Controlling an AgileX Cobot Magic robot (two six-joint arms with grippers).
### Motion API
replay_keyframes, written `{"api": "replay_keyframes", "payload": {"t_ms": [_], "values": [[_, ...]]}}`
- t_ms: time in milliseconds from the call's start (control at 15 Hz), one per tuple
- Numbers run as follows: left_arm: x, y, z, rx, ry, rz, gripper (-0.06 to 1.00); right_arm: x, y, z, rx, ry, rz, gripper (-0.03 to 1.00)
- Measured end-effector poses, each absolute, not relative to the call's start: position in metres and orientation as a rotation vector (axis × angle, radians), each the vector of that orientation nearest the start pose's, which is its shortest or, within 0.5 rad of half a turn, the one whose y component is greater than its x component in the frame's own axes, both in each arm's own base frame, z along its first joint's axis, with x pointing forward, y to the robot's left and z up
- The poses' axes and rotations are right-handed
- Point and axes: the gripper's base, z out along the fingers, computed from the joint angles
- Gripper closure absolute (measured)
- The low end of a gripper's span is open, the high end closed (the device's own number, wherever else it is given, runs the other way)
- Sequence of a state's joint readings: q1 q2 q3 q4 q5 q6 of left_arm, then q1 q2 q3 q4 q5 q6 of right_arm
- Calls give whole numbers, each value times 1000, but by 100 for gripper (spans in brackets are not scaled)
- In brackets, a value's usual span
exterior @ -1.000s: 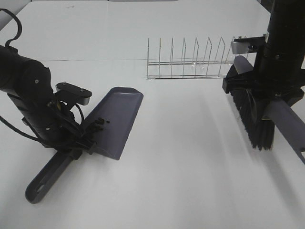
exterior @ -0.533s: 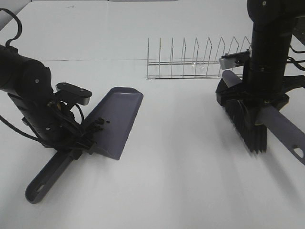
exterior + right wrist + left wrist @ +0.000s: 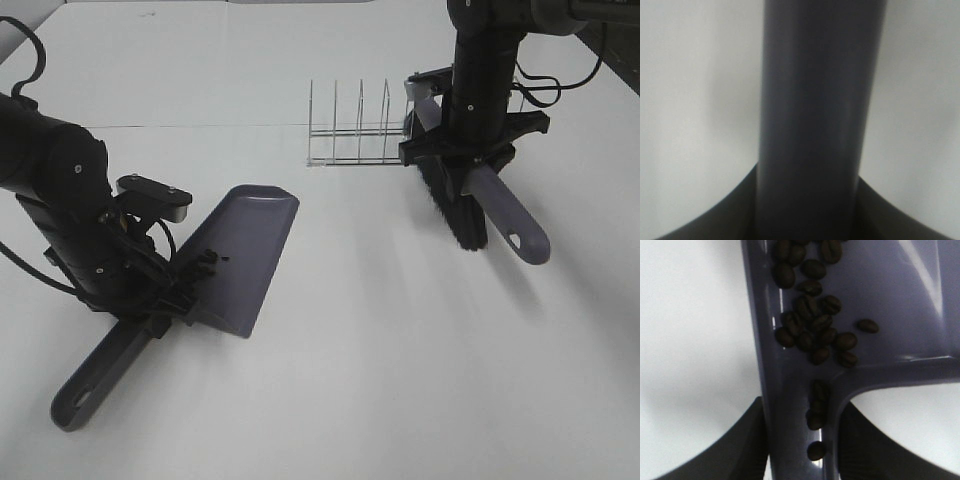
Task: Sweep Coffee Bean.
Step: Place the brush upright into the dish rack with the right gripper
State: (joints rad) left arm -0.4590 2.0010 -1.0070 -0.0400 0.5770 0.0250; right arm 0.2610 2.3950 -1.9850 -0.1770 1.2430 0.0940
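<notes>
The coffee bean (image 3: pixel 815 330) cluster is sitting inside the grey-purple dustpan (image 3: pixel 245 250), bunched at the narrow end where the pan is meeting its handle, on the left of the white surface (image 3: pixel 380 350). In the left wrist view a few beans are lying in the handle's channel while one is resting apart from the bunch. In the high view the beans (image 3: pixel 208 260) are showing only as dark specks beside the arm.

The dustpan's long axis is running diagonally, with its handle pointing toward the near left corner and its wide lip facing the far right, toward the brush (image 3: pixel 500 210). The left gripper (image 3: pixel 162 316) is clamping the handle just below the pan, its jaws clenched on either side of it. A black cable (image 3: pixel 25 55) is looping off that arm.

On the far right, the right gripper (image 3: pixel 470 165) is holding the brush, its jaws grasping the grey handle (the right wrist view is filled by that blurred shaft (image 3: pixel 810 100)). The dark bristles are pointing down and toward the left, the handle's holed end slanting toward the near right. Whether the bristles are touching the surface cannot be told.

Behind the brush a wire rack (image 3: pixel 350 135) is standing, partly hidden by the right arm. Open surface is lying between brush and dustpan, which are well apart.
</notes>
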Motion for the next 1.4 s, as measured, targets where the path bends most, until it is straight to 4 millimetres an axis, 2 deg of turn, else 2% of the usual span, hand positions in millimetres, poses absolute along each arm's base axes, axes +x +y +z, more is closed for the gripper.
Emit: {"api": "replay_keyframes", "payload": {"t_ms": [200,467,667,800,1267,1333,1400], "values": [[295,-148,89,690,3017,-56,62,485,107,137,-294,3040,-193,70],[293,-148,89,677,3033,-61,62,509,89,142,-133,2993,90,70],[293,-148,89,672,3036,-66,62,515,90,149,-138,2953,117,70],[293,-148,89,660,3046,-64,62,517,90,138,-152,2964,113,70],[291,-147,89,654,3063,-59,62,519,90,136,-148,2948,116,70],[291,-147,89,654,3063,-59,62,519,90,136,-147,2948,120,66],[291,-147,89,654,3063,-59,62,519,91,136,-143,2949,137,55]]}}
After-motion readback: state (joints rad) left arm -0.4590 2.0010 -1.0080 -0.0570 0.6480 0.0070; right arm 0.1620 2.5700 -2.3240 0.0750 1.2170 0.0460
